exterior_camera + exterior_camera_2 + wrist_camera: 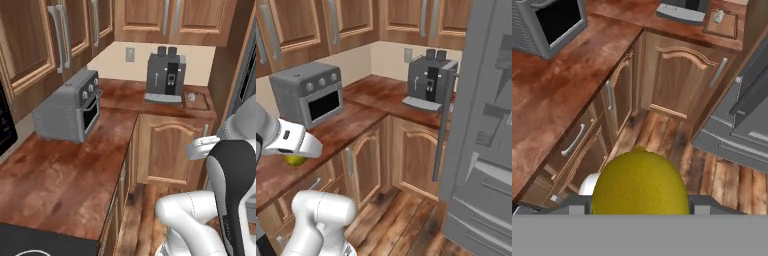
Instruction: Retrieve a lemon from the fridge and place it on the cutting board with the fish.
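While the gripper [640, 210] clasps the lemon [640, 183] above the wood floor [677, 145], a lower cabinet [679, 82] and the open fridge [739, 120] flank the way ahead. The lemon's small tip points away from the hand. Far ahead, the hand view shows the fish [718, 16] on the board [722, 25] beside the coffee machine [682, 10]; the right base view shows the lemon's underside below the hand.
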You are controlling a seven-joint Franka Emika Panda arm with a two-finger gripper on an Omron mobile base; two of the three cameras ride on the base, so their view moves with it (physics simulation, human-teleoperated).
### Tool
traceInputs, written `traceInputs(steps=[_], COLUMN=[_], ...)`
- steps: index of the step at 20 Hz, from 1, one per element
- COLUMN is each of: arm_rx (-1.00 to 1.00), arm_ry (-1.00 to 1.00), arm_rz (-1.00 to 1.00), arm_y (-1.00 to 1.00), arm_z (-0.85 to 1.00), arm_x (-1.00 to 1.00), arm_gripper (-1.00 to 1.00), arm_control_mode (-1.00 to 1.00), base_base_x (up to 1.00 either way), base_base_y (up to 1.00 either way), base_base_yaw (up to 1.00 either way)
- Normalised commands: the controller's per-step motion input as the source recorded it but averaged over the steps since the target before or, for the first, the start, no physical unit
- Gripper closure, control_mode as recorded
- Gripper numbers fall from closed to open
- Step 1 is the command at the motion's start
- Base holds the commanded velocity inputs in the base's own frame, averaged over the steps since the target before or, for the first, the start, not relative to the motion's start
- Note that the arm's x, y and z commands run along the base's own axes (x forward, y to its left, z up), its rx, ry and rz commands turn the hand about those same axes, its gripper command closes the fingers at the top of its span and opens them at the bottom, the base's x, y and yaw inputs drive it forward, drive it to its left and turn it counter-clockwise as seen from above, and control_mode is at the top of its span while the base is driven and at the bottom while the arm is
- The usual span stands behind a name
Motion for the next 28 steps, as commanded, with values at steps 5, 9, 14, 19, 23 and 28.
traceInputs(steps=[5,9,14,19,23,28], arm_rx=[0.0,0.0,0.0,0.0,0.0,0.0], arm_ry=[0.0,0.0,0.0,0.0,0.0,0.0], arm_rz=[0.0,0.0,0.0,0.0,0.0,0.0], arm_y=[0.0,0.0,0.0,0.0,0.0,0.0], arm_z=[0.0,0.0,0.0,0.0,0.0,0.0], arm_x=[0.0,0.0,0.0,0.0,0.0,0.0], arm_gripper=[1.0,1.0,1.0,1.0,1.0,1.0], arm_control_mode=[1.0,1.0,1.0,1.0,1.0,1.0], base_base_x=[0.71,0.68,0.62,0.49,0.37,0.49], base_base_y=[0.03,0.0,0.07,0.21,0.39,0.3], base_base_yaw=[-0.22,-0.19,-0.24,-0.28,-0.23,-0.22])
